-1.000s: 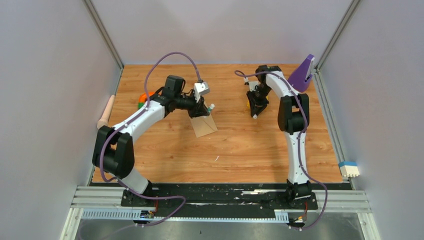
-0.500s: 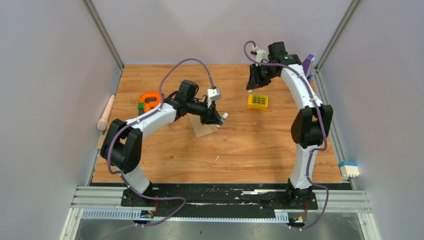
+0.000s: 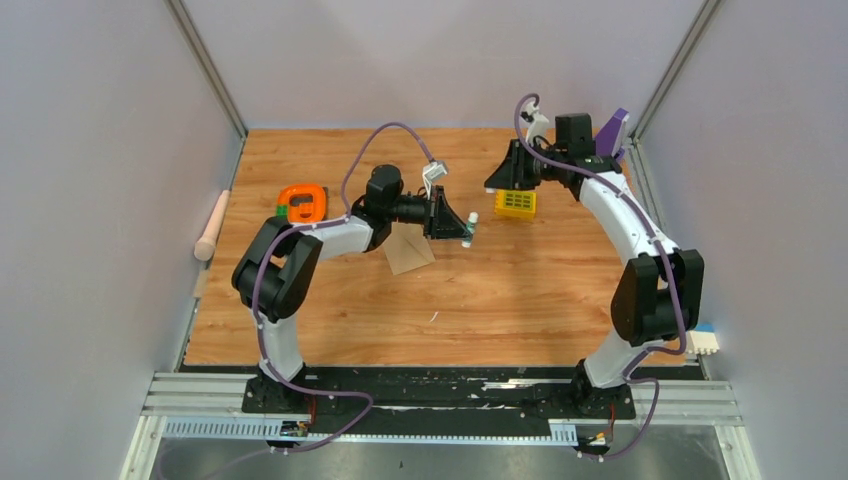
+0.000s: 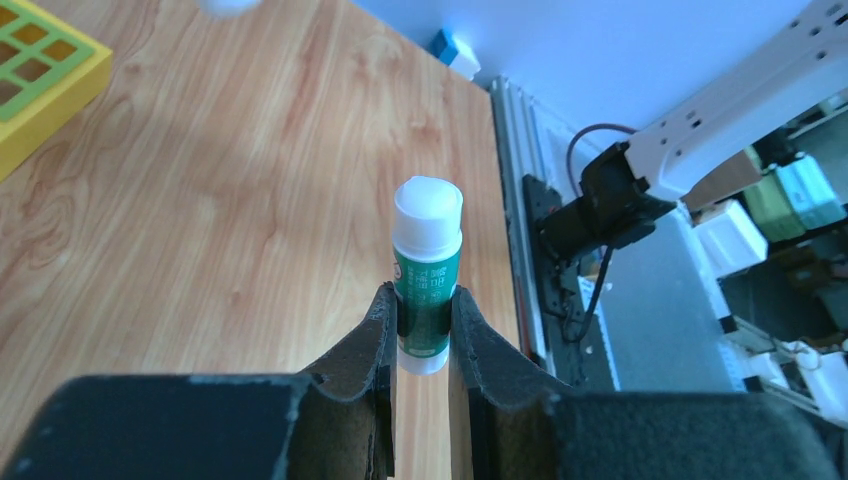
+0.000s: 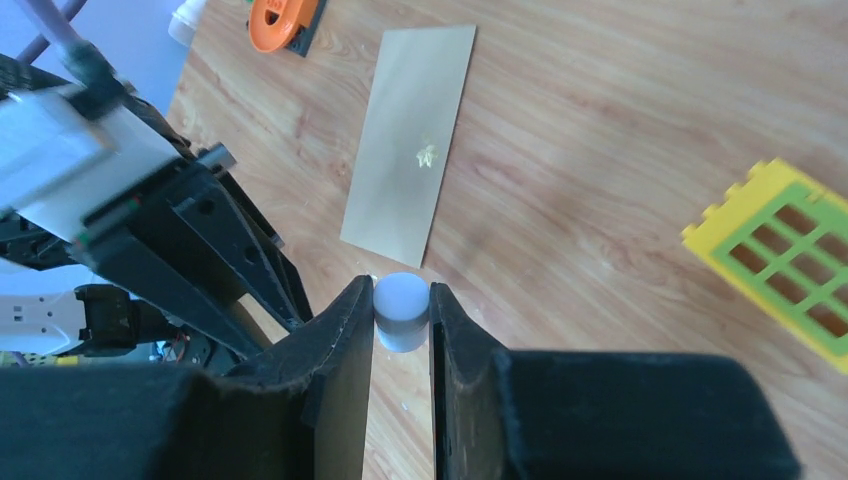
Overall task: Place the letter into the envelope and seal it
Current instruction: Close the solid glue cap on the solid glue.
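The tan envelope (image 3: 408,252) (image 5: 410,190) lies flat on the wooden table, with a small pale smear near its middle. The letter is hidden from every view. My left gripper (image 3: 462,227) (image 4: 424,305) is shut on a green glue stick (image 4: 428,250) with a white tip. It holds the stick above the table, just right of the envelope. My right gripper (image 3: 493,186) (image 5: 402,300) is shut on a small white cap (image 5: 402,310). It hangs in the air a short way from the glue stick's tip.
A yellow block with a green grid (image 3: 515,203) (image 5: 790,260) sits below the right gripper. An orange tape dispenser (image 3: 301,201) lies left of the envelope. A purple piece (image 3: 607,140) stands at the back right, a wooden roller (image 3: 212,225) off the left edge.
My left arm swung right, carrying the glue stick off the envelope. My right arm rose from beside the yellow block with the cap and turned towards the left gripper.
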You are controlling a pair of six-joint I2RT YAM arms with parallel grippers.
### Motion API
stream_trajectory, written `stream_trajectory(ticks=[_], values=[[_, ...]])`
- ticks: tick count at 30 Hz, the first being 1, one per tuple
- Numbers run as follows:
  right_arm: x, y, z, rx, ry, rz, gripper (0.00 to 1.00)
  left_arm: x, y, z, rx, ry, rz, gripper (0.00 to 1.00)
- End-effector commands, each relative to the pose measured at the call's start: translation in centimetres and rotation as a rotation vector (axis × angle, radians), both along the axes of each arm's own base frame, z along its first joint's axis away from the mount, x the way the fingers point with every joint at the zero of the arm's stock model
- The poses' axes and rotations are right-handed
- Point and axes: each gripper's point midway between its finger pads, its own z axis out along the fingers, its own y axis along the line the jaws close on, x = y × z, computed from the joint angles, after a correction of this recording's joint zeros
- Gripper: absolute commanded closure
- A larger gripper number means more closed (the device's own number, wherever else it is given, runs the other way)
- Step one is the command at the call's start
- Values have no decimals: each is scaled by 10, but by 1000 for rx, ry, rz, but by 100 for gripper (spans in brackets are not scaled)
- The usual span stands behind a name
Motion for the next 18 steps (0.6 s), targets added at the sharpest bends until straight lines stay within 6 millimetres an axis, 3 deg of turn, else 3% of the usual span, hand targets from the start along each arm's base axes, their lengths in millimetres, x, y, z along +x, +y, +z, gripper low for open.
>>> stream_trajectory(ticks=[1, 7, 18], values=[[-6, 15, 46, 126, -194, 14, 78, -12, -9, 40, -143, 1, -50, 100], [-18, 18, 57, 135, -265, 9, 76, -17, -10, 43, -146, -1, -60, 100], [-34, 27, 55, 152, -282, 43, 74, -19, -10, 47, -152, -7, -68, 100]])
